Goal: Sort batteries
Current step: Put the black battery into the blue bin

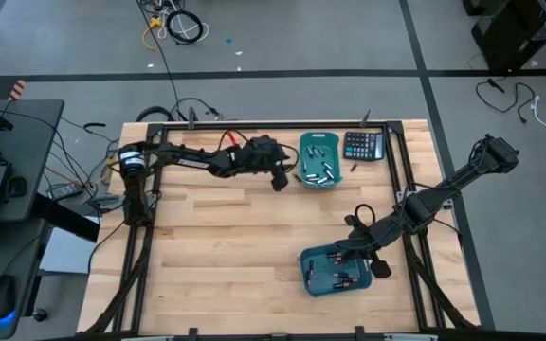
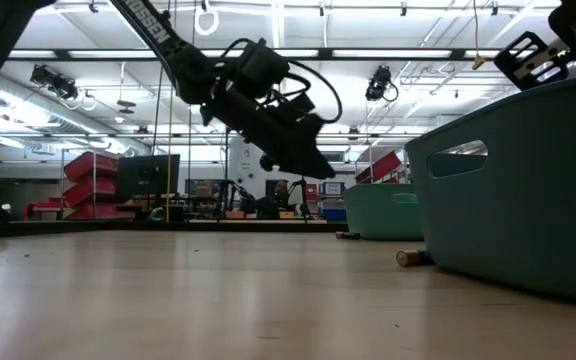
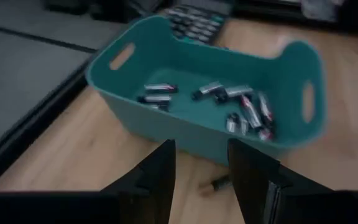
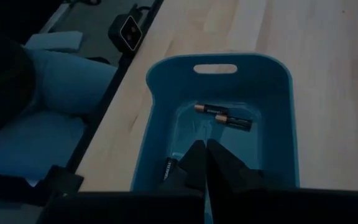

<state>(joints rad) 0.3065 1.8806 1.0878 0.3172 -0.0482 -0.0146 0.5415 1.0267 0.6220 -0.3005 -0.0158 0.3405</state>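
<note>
Two teal bins stand on the wooden table. The far bin [image 1: 318, 161] holds several silvery and dark batteries [image 3: 241, 109]. The near bin [image 1: 335, 270] holds a few dark batteries [image 4: 224, 118]. My left gripper [image 3: 201, 180] is open and hangs above the table just left of the far bin [image 3: 204, 87]. A loose battery [image 3: 219, 182] lies on the table beyond its fingers, untouched. My right gripper [image 4: 205, 158] is shut, above the inside of the near bin [image 4: 219, 124], and nothing shows between its fingers. Another loose battery [image 2: 411, 257] lies on the table beside the near bin [image 2: 528, 190].
A black calculator [image 1: 363, 145] lies right of the far bin. A small dark thing [image 1: 354, 168] lies just in front of the calculator. A black frame [image 1: 140, 237] runs around the table. A person's leg [image 4: 61, 81] shows beside the table's near edge. Bare wood [image 1: 216, 237] lies left of the near bin.
</note>
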